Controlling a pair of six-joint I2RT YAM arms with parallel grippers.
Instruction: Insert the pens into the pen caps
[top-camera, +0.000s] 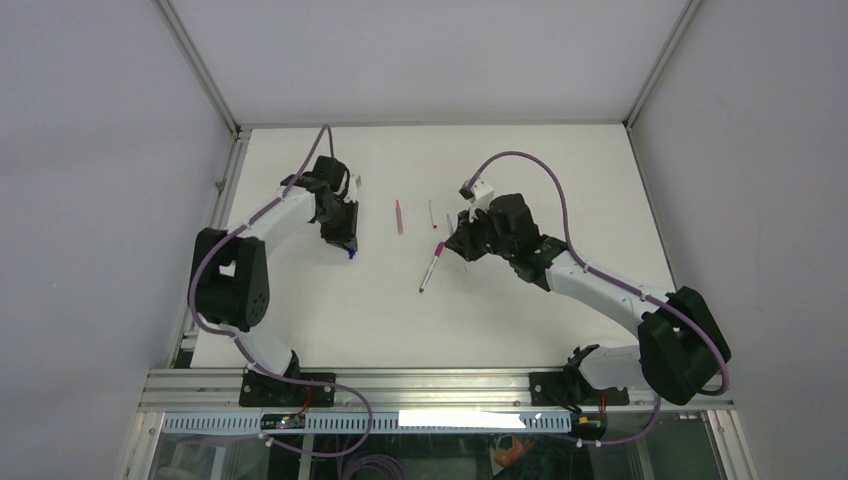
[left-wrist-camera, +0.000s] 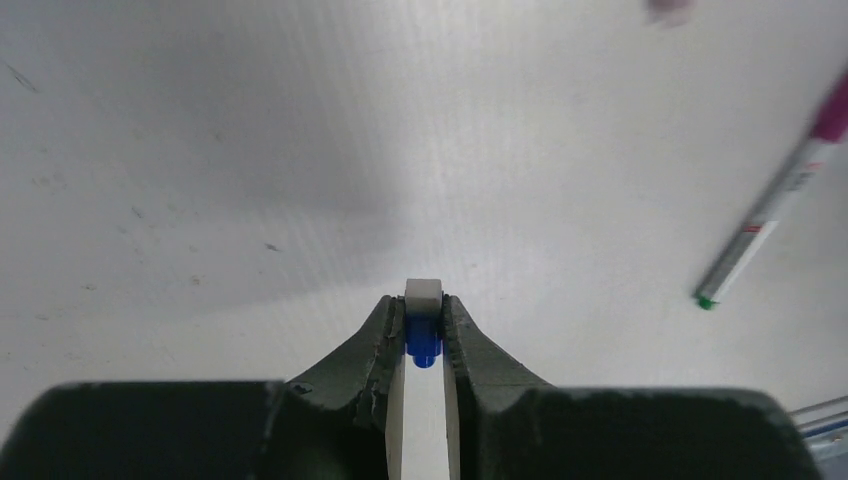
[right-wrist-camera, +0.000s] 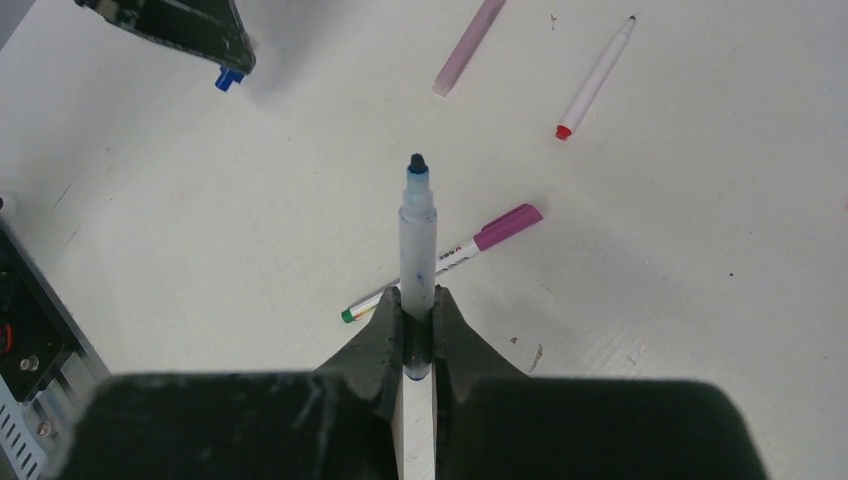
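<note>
Left fingers (left-wrist-camera: 372, 345) clamped on short blue cap (left-wrist-camera: 423, 345); right fingers (right-wrist-camera: 380, 330) clamped on uncapped whitish pen (right-wrist-camera: 417, 240), dark-blue tip.

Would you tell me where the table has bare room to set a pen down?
Bare: the strip between the table's near edge and the magenta-capped pen; also the strip along its back edge. Crowded: the middle between left claw and right claw, where the pink pen and red-tipped pen lie.

Held cap (left-wrist-camera: 423, 342) blue; lying pen (right-wrist-camera: 462, 250) white (magenta lid (right-wrist-camera: 508, 226), green end).
</note>
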